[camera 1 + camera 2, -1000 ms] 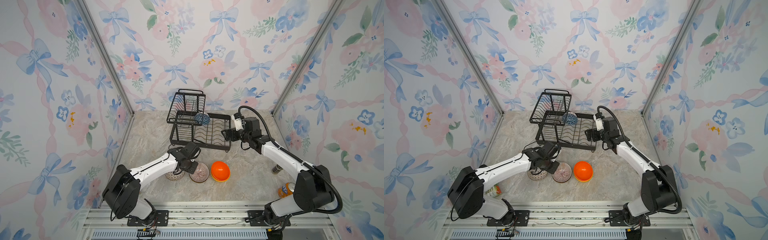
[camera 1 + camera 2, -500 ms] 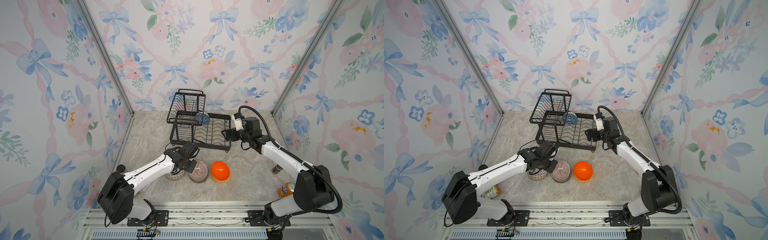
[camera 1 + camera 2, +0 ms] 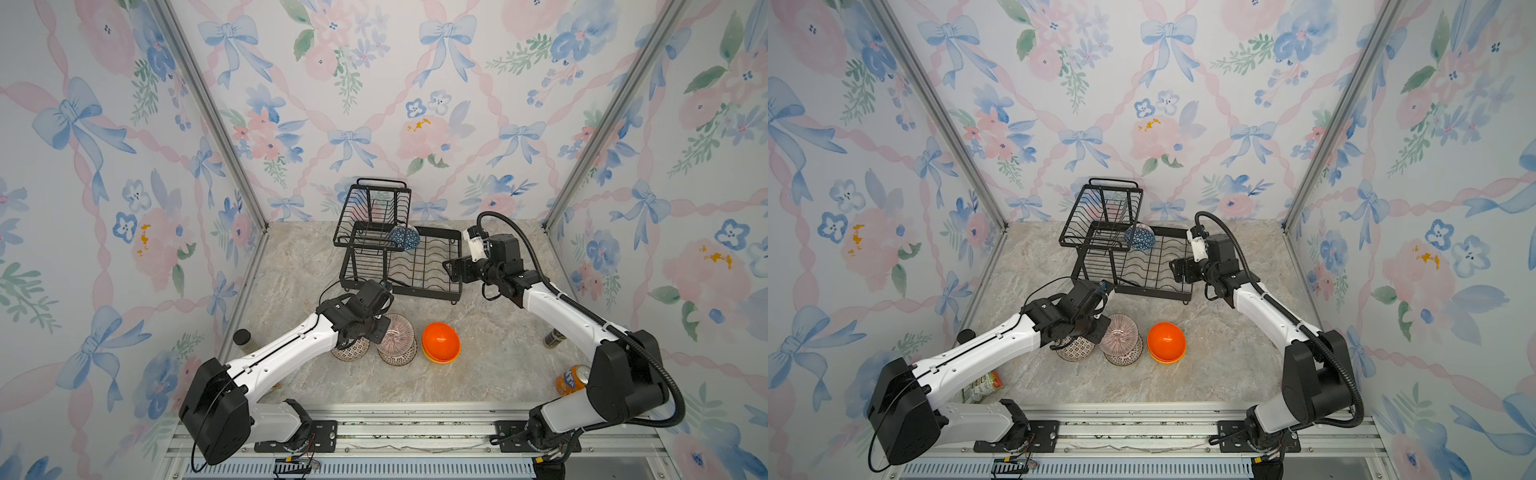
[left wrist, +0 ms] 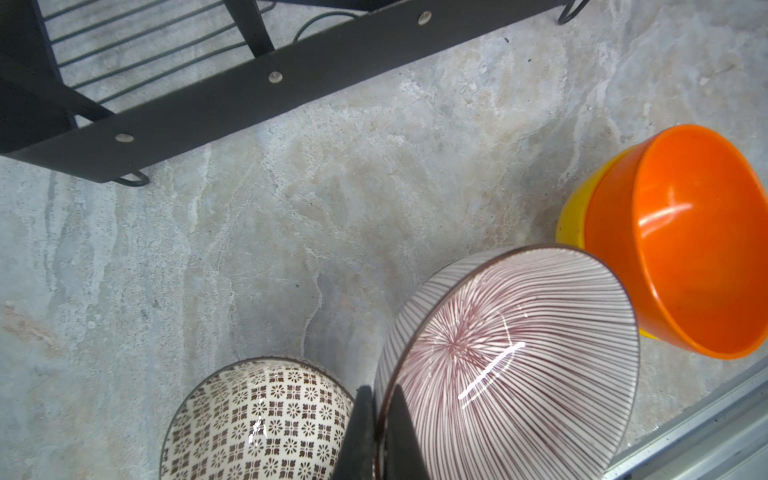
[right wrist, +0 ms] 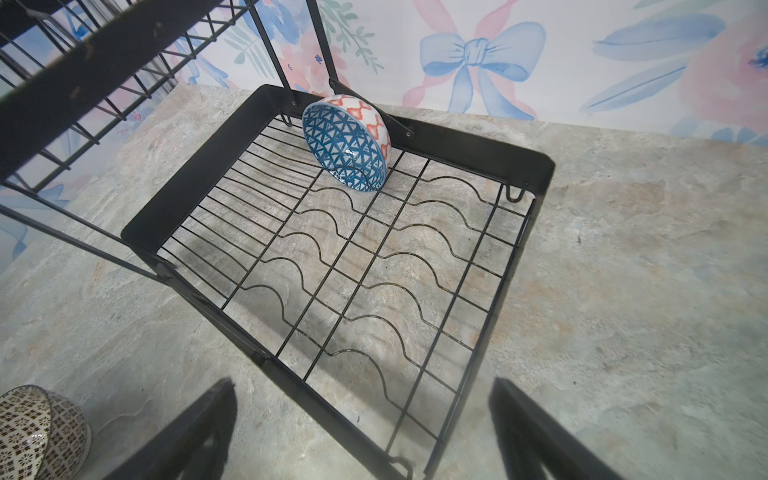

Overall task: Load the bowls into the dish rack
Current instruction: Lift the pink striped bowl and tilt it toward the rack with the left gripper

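Four views, one moment. Both top views frame the whole table. Only they show a second lattice bowl under the pink striped bowl, and a soda can appears in just a top view.

The left wrist view alone reveals the left gripper pinched tight on the pink striped bowl's rim, and the yellow bowl nested beneath the orange bowl. A lattice bowl sits just beside the grip. The pink striped bowl is tilted, its mouth turned toward that camera.

The right wrist view shows the right gripper spread wide, holding nothing, just beside the right edge of the dish rack. The blue bowl stands on edge at the back of the rack's base beside the raised basket's legs. Its axis is near horizontal, its mouth faces the right gripper, and its red-patterned outside faces the wall.
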Available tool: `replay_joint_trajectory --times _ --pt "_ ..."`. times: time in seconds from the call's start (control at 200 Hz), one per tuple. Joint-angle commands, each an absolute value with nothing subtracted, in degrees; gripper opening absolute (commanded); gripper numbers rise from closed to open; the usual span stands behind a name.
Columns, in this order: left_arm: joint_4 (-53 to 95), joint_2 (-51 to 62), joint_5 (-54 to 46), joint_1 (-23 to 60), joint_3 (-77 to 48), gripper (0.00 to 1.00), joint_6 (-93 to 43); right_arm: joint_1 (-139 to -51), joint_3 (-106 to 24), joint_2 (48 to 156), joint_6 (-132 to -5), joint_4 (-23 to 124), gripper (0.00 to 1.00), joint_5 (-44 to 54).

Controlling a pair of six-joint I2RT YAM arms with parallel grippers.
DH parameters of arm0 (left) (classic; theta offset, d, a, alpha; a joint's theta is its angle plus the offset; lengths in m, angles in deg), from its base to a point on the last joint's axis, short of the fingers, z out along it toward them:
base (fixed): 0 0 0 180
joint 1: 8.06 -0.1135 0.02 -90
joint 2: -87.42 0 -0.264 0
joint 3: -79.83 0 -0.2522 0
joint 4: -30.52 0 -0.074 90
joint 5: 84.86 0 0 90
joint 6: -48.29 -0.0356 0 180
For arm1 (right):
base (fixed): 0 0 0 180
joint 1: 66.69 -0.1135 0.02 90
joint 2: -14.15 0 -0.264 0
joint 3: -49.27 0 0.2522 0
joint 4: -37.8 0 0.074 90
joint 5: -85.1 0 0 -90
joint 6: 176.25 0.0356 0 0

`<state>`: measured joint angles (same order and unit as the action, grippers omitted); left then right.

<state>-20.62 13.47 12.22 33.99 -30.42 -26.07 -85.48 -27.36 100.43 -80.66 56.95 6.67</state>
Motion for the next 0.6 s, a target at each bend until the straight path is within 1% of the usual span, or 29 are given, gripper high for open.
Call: replay_joint_trajectory --times 0.0,0.37,0.595 --pt "-19.4 16.0 13.1 34.3 -27.7 0.00 -25.4 -85.1 -27.5 99.4 -80.5 58.0 0.97 8.0" --pt "-18.6 18.9 13.5 34.3 -25.3 0.00 -25.0 -85.0 -27.5 98.1 -80.6 59.1 0.97 9.1" --pt "-13.9 18.8 13.3 33.7 -24.6 0.00 -25.8 -85.0 -29.8 98.1 -80.0 60.7 0.97 11.1"
